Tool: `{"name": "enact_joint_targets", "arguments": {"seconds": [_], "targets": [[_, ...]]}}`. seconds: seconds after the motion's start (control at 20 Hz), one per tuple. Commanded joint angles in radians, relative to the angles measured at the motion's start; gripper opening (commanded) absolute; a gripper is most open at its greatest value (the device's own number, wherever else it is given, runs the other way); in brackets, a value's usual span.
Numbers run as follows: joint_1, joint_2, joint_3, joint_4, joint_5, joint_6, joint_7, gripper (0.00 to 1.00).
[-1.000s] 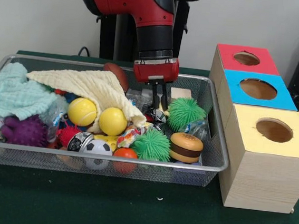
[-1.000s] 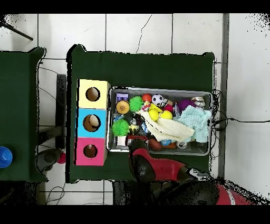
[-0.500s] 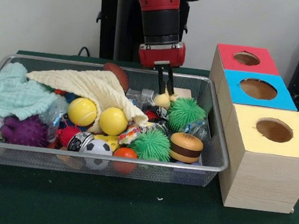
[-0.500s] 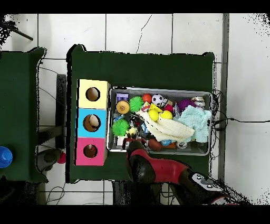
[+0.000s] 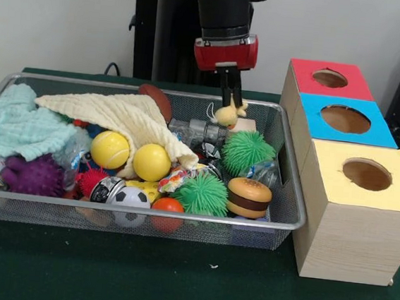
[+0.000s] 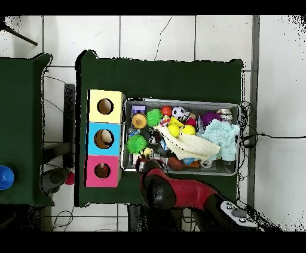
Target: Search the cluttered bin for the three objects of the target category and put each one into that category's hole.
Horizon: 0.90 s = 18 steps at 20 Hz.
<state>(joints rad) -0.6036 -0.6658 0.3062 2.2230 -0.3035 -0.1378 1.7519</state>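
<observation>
One small yellow toy (image 5: 226,115) pinched in claw (image 5: 230,105), hanging from fingertips, lifted clear above clutter in wire bin (image 5: 289,214). Toy hangs over bin's far edge, near corner beside three-hole box (image 5: 354,207); green spiky ball (image 5: 248,151) below it.

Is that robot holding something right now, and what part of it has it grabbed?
Yes. The gripper is shut on a small yellow toy, pinching its top so it hangs above the wire bin. What the toy is cannot be told.
</observation>
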Motion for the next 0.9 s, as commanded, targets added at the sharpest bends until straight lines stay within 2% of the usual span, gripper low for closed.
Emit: {"name": "enact_joint_targets", "arguments": {"seconds": [0.05,0.4,0.55,0.9], "targets": [[-0.038,-0.049,0.126,0.006,0.090,0.104,0.208,0.00],[-0.059,-0.087,0.205,0.074,0.171,0.131,0.238,0.00],[-0.077,-0.104,0.266,0.119,0.218,0.140,0.266,0.00],[-0.068,-0.162,0.326,0.192,0.303,0.138,0.294,0.00]]}}
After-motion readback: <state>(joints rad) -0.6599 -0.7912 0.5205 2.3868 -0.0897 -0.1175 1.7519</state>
